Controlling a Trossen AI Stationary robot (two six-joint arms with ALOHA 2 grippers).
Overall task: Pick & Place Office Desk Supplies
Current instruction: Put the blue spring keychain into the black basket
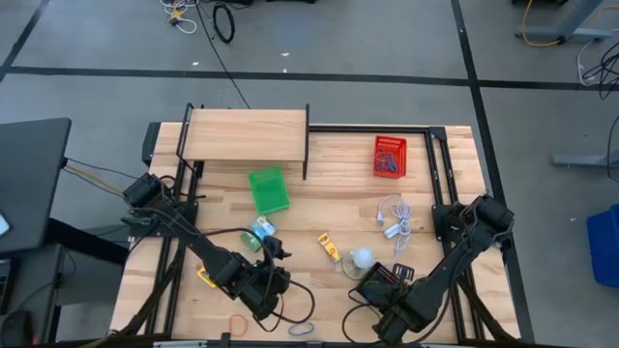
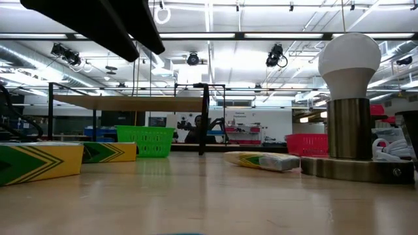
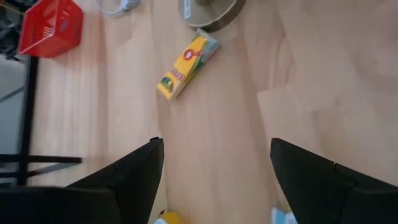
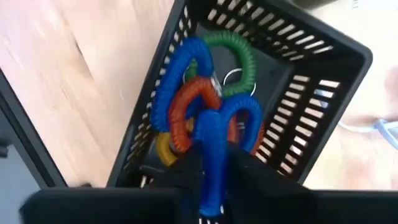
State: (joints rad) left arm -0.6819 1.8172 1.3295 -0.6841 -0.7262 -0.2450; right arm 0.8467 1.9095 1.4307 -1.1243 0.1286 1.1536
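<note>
My right gripper (image 4: 211, 180) is shut on a blue coiled loop (image 4: 214, 134) over the black mesh basket (image 4: 311, 99), which holds blue, orange and green coiled loops. The basket also shows in the high view (image 1: 387, 280), near the table's near edge. My left gripper (image 3: 217, 180) is open and empty above the table (image 1: 274, 253). A yellow printed packet (image 3: 186, 65) lies flat beyond it. A green and blue packet (image 1: 263, 232), an orange loop (image 1: 237, 322), a blue loop (image 1: 302, 329) and a small yellow piece (image 1: 205, 277) lie on the table. My right gripper pinches the blue loop's near stretch (image 4: 208, 158) between its two fingers, coming down nearly straight over the basket's near wall. The rest of the loop arches forward into the basket and lies on the other coiled loops.
A white bulb lamp on a round base (image 1: 361, 258) with a white cord (image 1: 395, 217) stands beside the black basket. A green basket (image 1: 269, 189) and a red basket (image 1: 390, 156) sit farther back. A wooden shelf (image 1: 245, 133) stands at the far left.
</note>
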